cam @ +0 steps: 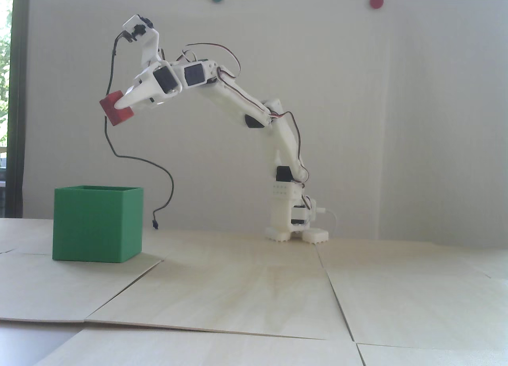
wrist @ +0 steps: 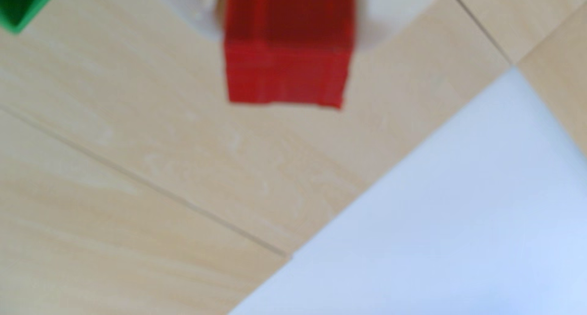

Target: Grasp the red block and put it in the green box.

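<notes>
Red block (cam: 116,111), small matte cube, no long axis, held tilted w/ one corner pointing down-left in the fixed view; wrist view is blurred, shows it (wrist: 287,48) as two red faces meeting at an edge. Gripper (cam: 119,104) clenched on it, high in the air, above and slightly right of the green box (cam: 97,223). Box sits upright on the pale wood tabletop (cam: 254,286), open top, well below the block.
</notes>
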Controlling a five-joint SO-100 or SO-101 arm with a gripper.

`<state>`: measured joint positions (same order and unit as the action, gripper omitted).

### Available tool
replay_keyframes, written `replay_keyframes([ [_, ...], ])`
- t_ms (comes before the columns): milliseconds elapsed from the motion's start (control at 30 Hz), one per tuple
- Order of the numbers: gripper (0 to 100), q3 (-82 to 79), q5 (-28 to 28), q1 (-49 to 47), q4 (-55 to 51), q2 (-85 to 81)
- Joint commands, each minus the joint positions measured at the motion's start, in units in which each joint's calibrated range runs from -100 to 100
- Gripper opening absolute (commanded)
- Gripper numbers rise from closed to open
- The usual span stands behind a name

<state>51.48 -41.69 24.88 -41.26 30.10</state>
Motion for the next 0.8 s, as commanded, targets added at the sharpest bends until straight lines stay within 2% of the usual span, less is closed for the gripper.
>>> replay_keyframes([
  [0, 2, 1.7, -0.2, 3.1, 3.8, -2.3],
  [133, 2, 1.5, -3.4, 6.2, 3.1, -2.3],
  [333, 2, 1.1, -3.6, 10.3, 2.1, -3.4],
  [600, 2, 1.1, -7.0, 11.0, -15.7, -8.8],
  [767, 2, 1.1, -7.1, 10.6, -17.9, -9.6],
])
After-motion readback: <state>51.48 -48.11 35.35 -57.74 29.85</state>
